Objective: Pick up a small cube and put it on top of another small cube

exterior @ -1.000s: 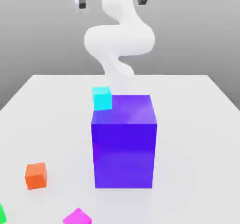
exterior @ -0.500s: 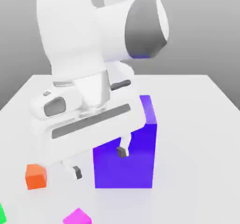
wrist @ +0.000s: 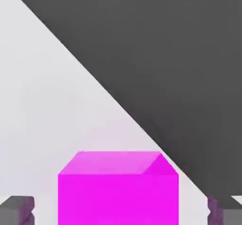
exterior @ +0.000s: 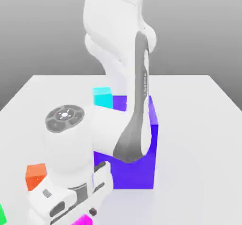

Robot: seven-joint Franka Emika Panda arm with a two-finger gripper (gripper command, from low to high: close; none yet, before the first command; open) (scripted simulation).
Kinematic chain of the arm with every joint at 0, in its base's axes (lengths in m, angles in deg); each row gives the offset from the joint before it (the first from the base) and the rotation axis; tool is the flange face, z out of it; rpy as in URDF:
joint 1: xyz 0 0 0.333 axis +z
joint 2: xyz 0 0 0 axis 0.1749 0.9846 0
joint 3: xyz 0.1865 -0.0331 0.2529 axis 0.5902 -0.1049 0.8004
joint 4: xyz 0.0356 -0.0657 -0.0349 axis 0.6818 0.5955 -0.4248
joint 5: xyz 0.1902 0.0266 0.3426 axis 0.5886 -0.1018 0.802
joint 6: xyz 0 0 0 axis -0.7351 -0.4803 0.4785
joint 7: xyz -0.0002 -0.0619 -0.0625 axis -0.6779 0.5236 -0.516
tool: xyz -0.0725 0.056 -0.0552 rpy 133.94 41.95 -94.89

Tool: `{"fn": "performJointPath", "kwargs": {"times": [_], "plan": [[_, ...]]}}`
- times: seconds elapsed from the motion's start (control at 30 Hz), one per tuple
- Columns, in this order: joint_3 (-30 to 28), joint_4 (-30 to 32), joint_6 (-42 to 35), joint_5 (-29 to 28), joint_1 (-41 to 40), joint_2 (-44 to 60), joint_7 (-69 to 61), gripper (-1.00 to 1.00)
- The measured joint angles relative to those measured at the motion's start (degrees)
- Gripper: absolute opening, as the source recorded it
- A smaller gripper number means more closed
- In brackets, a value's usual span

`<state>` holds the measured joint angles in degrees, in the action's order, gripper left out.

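A small magenta cube sits on the white table between my gripper's two dark fingertips. A strip of table shows on each side of the cube, so the gripper is open around it and not touching it. In the exterior view the white hand is low at the table's front left. One dark fingertip shows beside a sliver of the magenta cube. A small cyan cube stands on the tall blue block. A small orange cube sits on the exterior view's left.
The tall blue block stands mid-table, close behind my arm's forearm. A green cube is cut off at the lower left corner. The white table stretches to the exterior view's right.
The arm swung from high behind the blue block down to the front left. The hand dropped low over the magenta cube, and the cyan cube is back in sight.
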<state>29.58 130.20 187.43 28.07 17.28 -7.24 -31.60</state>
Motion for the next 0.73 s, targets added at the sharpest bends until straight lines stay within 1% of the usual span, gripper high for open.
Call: {"fn": "performJointPath", "kwargs": {"times": [0.13,0.27,0.5,0.53,0.6,0.63,0.73], "plan": [[0.3,-0.1,0.3,0.1,-0.3,0.4,-0.1,-1.00],[-3.5,1.6,-5.1,-4.3,2.3,-6.8,3.0,-1.00],[-10.5,-6.1,-14.5,-3.8,-9.5,-7.1,-4.3,-1.00],[-10.7,-7.5,-14.7,-2.8,-11.7,-5.7,-6.0,-1.00],[-9.4,-9.0,-12.6,-0.1,-14.6,-1.8,-8.5,-1.00],[-8.4,-9.3,-11.3,0.9,-15.6,-0.1,-9.4,1.00],[-8.4,-9.3,-11.3,0.9,-15.6,-0.1,-9.4,1.00]]}}
